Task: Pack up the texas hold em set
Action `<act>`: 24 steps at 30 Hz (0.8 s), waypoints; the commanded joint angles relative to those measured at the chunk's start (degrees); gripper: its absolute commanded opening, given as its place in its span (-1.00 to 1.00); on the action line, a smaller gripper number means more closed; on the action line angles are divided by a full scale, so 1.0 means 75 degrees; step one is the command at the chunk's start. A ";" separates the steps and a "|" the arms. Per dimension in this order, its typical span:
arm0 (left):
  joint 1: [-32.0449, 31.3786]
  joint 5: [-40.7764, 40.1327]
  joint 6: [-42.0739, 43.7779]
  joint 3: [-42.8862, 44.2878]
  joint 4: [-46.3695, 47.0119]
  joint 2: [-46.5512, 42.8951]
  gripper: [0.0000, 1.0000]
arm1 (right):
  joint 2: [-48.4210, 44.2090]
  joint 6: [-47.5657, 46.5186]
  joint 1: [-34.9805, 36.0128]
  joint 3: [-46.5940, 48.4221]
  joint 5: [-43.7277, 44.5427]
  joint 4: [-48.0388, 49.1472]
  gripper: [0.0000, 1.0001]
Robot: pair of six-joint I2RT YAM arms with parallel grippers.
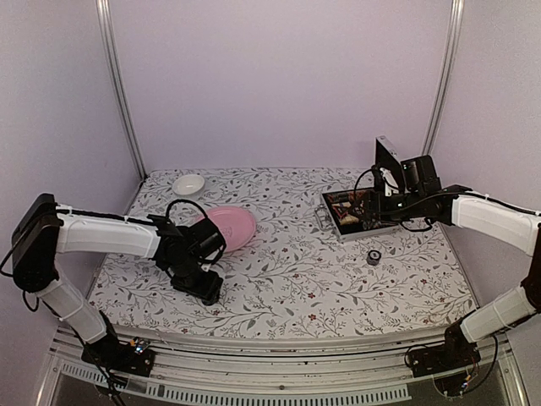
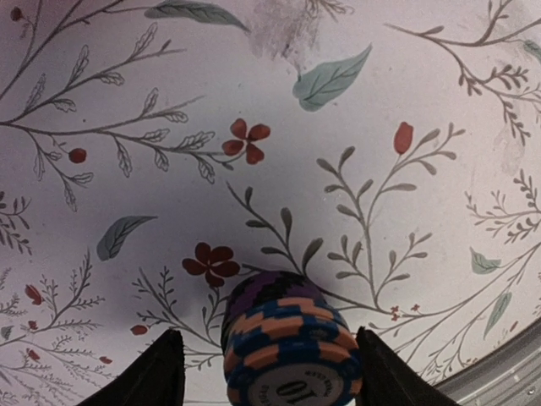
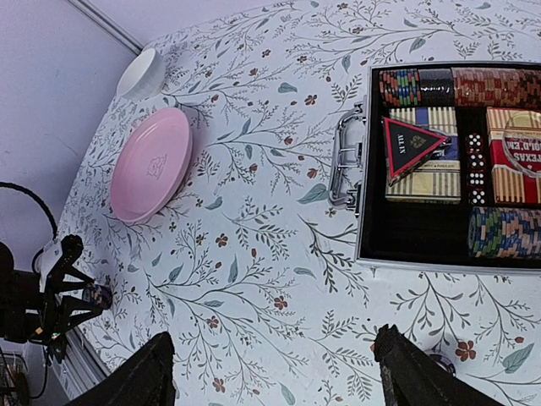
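Near the bench's (image 1: 279, 288) front edge, your left gripper (image 1: 206, 288) straddles a small round orange-and-blue poker chip stack (image 2: 286, 338), fingers apart on either side. Farther back right, your right gripper (image 3: 275, 368) hangs spread and empty beside the flat silver metal case (image 3: 439, 264).

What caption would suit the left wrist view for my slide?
Open left gripper straddles a poker chip stack on the floral tablecloth.

Blue-orange chip stack (image 2: 287, 342) sits between my left fingers (image 2: 161, 372). Open silver case (image 3: 414, 233) across the table holds chip rows (image 3: 456, 85), decks (image 3: 423, 184), black triangular marker (image 3: 410, 145).
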 commanded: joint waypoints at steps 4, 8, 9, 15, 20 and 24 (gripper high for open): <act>-0.0021 -0.0119 0.0234 -0.0042 0.0166 0.0217 0.24 | 0.0156 0.0078 0.0040 0.0046 -0.0098 0.0218 0.65; -0.0024 -0.0136 0.0273 -0.0024 0.0186 0.0295 0.15 | 0.0221 0.0069 0.0040 0.0073 -0.0117 0.0221 0.65; -0.0029 -0.0137 0.0284 -0.0017 0.0186 0.0332 0.14 | 0.0245 0.0086 0.0040 0.0081 -0.0130 0.0232 0.65; -0.0023 -0.0091 0.0333 -0.0062 0.0186 0.0402 0.06 | 0.0321 0.0093 0.0040 0.0090 -0.0186 0.0259 0.65; -0.0028 -0.0080 0.0364 -0.0077 0.0186 0.0434 -0.04 | 0.0321 0.0105 0.0046 0.0097 -0.0192 0.0280 0.65; -0.0030 -0.0023 0.0412 -0.0077 0.0186 0.0465 -0.20 | 0.0299 0.0105 0.0047 0.0112 -0.0294 0.0280 0.65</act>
